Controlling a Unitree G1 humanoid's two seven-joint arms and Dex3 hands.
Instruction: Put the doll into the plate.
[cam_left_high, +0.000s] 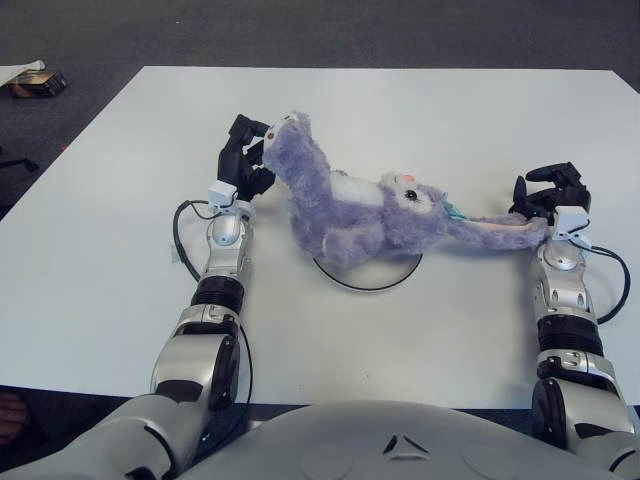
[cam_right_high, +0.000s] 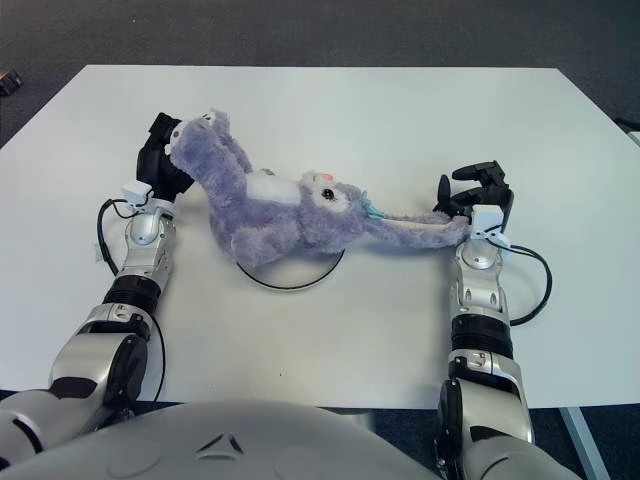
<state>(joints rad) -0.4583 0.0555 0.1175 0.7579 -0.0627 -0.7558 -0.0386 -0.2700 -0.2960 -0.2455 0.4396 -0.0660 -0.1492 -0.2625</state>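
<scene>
Bright, even overhead light fills my view. The white table (cam_left_high: 420, 110) glows without harsh glare. My arms and the plush doll (cam_left_high: 350, 210) cast only soft, short shadows. Everything looks sharp, with slight bending near the frame edges.

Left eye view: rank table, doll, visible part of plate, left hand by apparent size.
1. table
2. doll
3. plate, mostly hidden under the doll; only its near rim shows
4. left hand, gripping the doll's foot

Plate and hand look close; unsure.
</scene>
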